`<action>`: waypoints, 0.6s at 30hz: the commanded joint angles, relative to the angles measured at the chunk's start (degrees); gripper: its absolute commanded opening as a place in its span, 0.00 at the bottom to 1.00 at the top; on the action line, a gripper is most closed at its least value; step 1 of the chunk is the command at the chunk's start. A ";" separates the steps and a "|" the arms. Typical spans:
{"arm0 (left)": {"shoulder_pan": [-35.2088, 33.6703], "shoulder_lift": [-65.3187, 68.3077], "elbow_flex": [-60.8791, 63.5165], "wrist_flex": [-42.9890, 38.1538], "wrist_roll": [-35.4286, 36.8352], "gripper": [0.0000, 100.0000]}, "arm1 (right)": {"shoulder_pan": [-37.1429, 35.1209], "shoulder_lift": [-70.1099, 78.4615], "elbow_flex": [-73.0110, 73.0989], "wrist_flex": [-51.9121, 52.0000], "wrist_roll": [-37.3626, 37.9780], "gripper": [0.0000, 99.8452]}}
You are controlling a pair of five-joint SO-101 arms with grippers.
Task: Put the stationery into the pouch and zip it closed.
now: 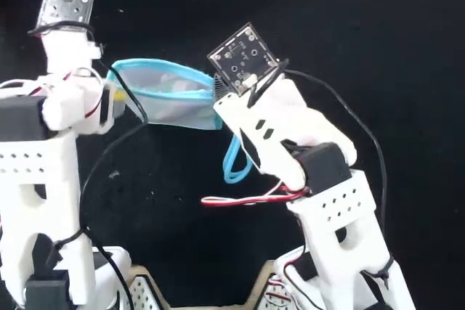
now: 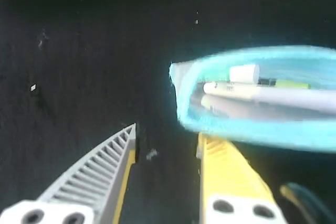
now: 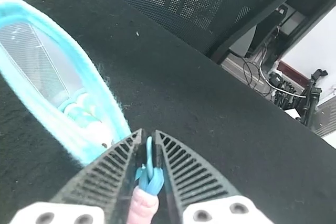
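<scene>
With the stationery (image 2: 262,92) inside the pouch (image 1: 163,99) and its mouth gaping upward, zipping seemed the step in hand. Over the counter (image 1: 378,49), the pouch's long axis ran 9 to 3 o'clock in the high view. The right claw (image 3: 148,132) pinched the blue strap (image 3: 150,174) at the 3 o'clock end, while the left claw (image 2: 168,130) stood spread at 9. Next, likely: clamp that end and draw the zip across.

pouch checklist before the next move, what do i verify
1. Stationery in the light blue mesh pouch: ok, white pens lie inside.
2. Pouch mouth zipped: not ok, it gapes open.
3. Right end effector gripping the blue cord loop: ok, shut on it.
4. Left end effector bracing the pouch's other end: not ok, open, gripping nothing.
5. Cord loop joined to the zip slider: cannot tell.
</scene>
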 commanded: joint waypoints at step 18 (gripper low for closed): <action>10.95 -0.70 14.99 -31.74 11.60 0.19 | -7.47 -3.21 -3.91 6.86 0.00 0.01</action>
